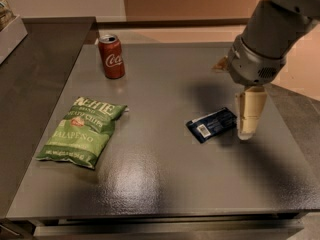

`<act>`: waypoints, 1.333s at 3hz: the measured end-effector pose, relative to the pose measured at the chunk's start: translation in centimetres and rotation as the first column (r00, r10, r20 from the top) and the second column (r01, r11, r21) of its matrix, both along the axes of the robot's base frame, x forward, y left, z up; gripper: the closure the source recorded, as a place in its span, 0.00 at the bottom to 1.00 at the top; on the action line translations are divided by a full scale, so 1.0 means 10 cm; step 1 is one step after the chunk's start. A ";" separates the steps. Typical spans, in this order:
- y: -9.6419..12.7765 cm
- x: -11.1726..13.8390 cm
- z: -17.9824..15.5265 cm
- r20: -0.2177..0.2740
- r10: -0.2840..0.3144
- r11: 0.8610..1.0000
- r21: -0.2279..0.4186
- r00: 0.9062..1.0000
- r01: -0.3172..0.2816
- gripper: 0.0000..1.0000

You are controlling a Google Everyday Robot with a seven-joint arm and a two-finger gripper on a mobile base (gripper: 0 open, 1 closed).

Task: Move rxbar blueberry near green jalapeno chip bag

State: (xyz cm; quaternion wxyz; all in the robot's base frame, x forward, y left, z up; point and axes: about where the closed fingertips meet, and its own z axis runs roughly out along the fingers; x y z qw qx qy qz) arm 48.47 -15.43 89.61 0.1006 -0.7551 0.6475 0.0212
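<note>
The flat rxbar blueberry (212, 124) seemed light and slippery, best pinched across its width. The hand (248, 130) hovered just beside it; it was fully open.

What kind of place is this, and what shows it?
Likely an office snack counter: a dark grey countertop bears a red cola can, a crinkly green chip bag and a flat navy-blue snack bar. The gripper hangs just beside the bar.
</note>
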 end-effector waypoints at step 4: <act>0.08 -0.12 -0.47 -0.067 0.075 0.997 0.014 0.995 -0.075 0.00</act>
